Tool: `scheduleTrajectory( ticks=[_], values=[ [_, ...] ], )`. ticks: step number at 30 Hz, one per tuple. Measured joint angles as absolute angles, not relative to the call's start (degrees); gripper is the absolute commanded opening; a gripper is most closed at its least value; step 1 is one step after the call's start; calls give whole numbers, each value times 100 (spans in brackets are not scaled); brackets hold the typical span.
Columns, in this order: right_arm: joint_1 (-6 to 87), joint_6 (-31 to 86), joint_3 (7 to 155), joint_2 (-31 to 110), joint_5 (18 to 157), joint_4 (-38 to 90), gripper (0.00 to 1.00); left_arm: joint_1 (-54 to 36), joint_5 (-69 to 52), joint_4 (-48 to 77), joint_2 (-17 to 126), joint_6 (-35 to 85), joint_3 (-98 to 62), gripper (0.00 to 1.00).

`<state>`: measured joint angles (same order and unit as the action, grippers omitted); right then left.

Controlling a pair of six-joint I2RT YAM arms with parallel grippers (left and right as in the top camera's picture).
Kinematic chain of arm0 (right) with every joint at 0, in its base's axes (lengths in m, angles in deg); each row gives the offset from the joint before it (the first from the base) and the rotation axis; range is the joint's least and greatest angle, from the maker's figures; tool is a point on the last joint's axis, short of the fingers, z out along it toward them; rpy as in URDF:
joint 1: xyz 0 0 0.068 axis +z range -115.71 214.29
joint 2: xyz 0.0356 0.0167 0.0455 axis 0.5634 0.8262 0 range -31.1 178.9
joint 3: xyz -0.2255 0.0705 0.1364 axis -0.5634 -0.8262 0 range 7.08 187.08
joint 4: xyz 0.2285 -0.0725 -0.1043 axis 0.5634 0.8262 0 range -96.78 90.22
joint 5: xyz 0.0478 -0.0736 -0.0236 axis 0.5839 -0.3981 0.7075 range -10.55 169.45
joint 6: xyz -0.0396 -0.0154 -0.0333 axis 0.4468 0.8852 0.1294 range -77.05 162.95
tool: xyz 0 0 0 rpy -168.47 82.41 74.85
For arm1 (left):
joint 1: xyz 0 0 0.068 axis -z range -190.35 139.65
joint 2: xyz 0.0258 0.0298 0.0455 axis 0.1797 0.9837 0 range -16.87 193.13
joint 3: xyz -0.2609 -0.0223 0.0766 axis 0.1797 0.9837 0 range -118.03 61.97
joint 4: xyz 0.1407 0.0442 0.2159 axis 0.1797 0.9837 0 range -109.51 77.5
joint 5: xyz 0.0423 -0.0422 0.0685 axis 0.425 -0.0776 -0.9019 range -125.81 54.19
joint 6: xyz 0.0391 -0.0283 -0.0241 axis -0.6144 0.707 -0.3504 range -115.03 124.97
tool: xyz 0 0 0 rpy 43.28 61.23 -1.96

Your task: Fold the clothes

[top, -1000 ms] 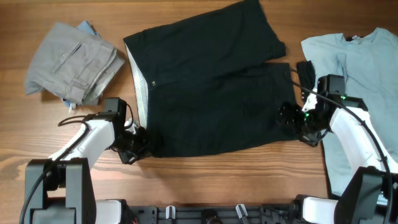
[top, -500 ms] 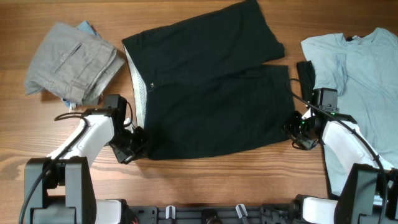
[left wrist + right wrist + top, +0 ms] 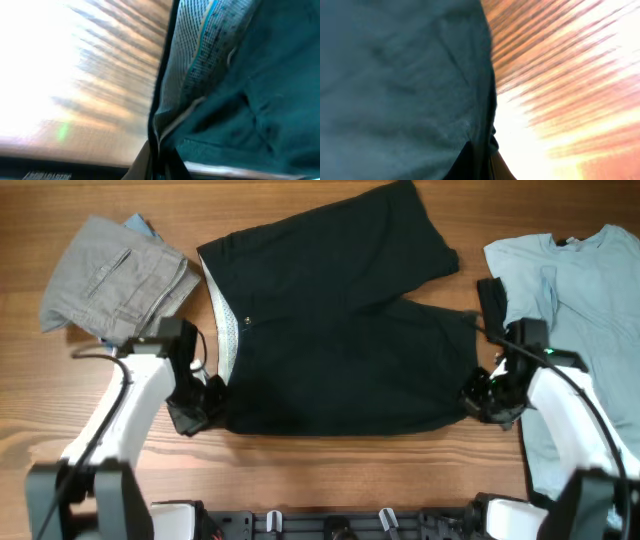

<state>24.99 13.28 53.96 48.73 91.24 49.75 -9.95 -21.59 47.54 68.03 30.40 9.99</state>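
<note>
While the black shorts (image 3: pixel 340 330) lie spread mid-way across the table (image 3: pixel 330 470), my left gripper (image 3: pixel 207 406) and right gripper (image 3: pixel 478 394) each pinch a near corner; folded gray trousers (image 3: pixel 115 280) sit far left, a blue T-shirt (image 3: pixel 580 290) beside my right arm.

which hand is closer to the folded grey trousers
Left. The left hand holds the black shorts at their waistband corner, a short way from the grey trousers; the right hand holds the leg hem, on the shorts' far side.
</note>
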Motion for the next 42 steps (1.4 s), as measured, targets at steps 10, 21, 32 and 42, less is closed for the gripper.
scheduleTrajectory(
  ticks=[10,21,32,42],
  values=[
    [2525,1376,6814,2856,9205,6594,4,-986,-2216,5976,5286,2924,264,4],
    [2553,1383,7133,2690,9387,4922,5,-975,-2069,5753,3977,3125,262,4],
    [2610,1376,7142,4897,10451,1932,4,-921,-2550,3628,5118,3438,262,4],
    [2628,1355,7133,6854,11334,-1178,80,-921,-3007,1403,6556,3534,258,23]
  ],
)
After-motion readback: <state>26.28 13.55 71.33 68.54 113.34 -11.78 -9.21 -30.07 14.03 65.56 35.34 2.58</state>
